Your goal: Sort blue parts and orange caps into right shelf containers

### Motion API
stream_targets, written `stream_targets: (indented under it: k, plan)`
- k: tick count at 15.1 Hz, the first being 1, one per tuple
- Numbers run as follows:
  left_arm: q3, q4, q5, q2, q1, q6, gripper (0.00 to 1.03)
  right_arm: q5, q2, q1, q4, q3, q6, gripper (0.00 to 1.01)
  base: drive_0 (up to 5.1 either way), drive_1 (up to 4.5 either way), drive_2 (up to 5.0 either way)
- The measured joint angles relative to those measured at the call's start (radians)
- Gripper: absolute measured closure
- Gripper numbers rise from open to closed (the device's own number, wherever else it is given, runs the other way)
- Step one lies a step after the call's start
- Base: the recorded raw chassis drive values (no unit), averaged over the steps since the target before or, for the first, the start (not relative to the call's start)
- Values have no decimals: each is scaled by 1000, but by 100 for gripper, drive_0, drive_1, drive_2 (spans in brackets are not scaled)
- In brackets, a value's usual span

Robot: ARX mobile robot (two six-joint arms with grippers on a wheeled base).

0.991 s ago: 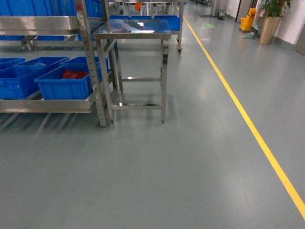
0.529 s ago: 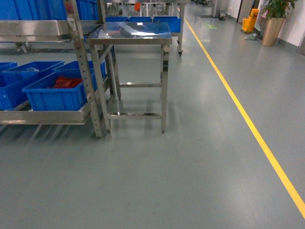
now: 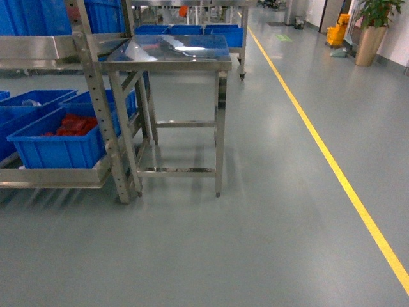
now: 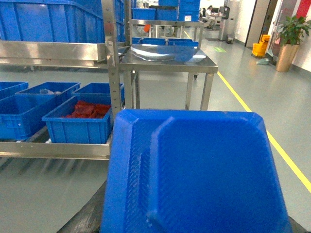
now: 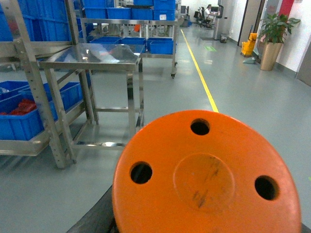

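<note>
Both arms loaded, base on the floor short of the rack. Left wrist view is filled by a blue part: smooth moulded plastic, chamfered corners, fine ribbing down its left side. Right wrist view is filled by an orange cap: round, matte, scuffed centre disc, three holes. Fingers are hidden under both items, so I can't tell their opening; judging by the framing, each carries its item.

Key relation: the blue crates sit ahead and to the left on the lower level of the steel shelf, long axis running away from the robot; the nearest already holds red-orange pieces. Left arm is on the nearer side. A polished steel surface stands just right of the rack, bare top, open legs.
</note>
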Motion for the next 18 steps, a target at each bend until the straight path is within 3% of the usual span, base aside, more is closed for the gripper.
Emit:
stream_targets:
  k: [18]
  plan:
    - [0,1,0,0,0,0,60,0,0,0,0,0,0,56,0,433,-434]
